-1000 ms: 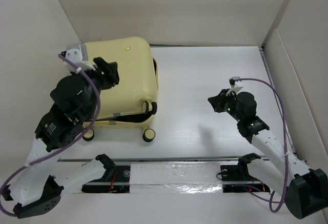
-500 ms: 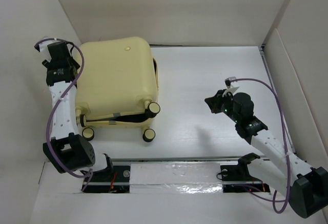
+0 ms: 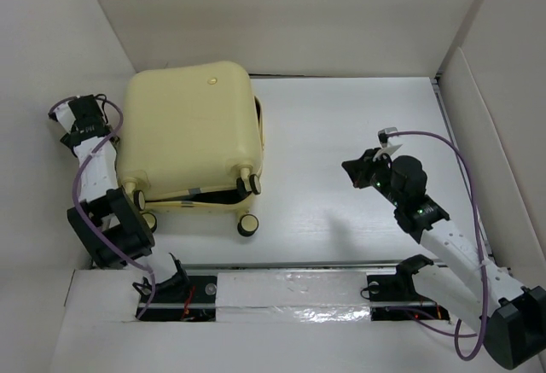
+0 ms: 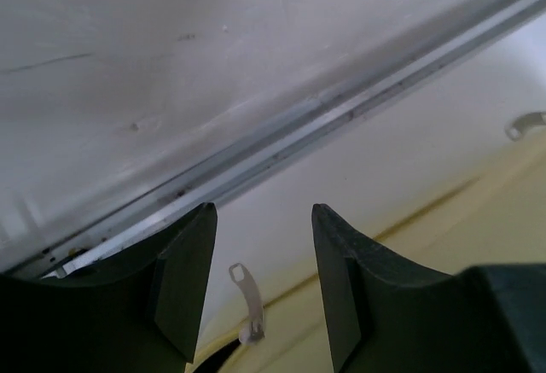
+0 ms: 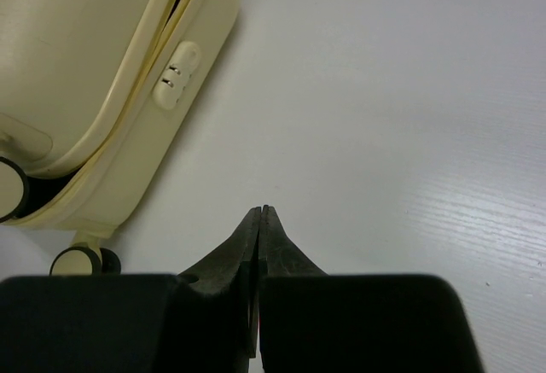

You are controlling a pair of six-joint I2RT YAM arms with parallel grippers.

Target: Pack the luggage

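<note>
Yellow luggage point(image 3: 192, 125) lies ajar, left claw point(image 4: 263, 219) open beside it.

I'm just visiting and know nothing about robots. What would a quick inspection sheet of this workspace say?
Surface: white table.
Job's things: pale yellow luggage lying flat at the left, lid ajar, dark gap at the wheel end.
Clutter: nothing seen.
Grippers: left tool open and empty, beside the luggage's left edge; right tool shut and empty, over the table.
Cables: a purple cable loops along each arm.
Surroundings: plain pale walls on three sides.
</note>
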